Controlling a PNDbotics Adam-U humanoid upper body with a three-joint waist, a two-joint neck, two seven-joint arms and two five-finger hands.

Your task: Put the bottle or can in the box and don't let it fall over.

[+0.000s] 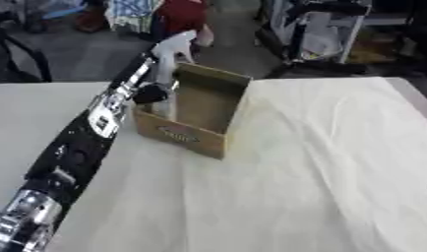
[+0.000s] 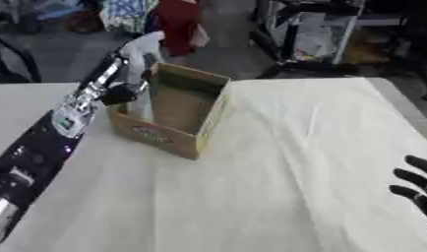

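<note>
One spray bottle [image 1: 168, 54] and one open cardboard box [image 1: 198, 112] sit on the cloth-covered worktop [image 1: 320, 162]. The bottle stands upright in the box's left end, the left robot hand [image 1: 151, 92] curled round it. The right robot hand [image 2: 416, 189] rests open at the lower right.

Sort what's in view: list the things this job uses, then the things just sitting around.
Job:
- spray bottle, upright at the box's left end
- box, open cardboard
- left hand, at the bottle; grip unclear

Not part of it:
- right hand, idle at the right edge, fingers straight
- white cloth on the table
- shelving beyond the table
</note>
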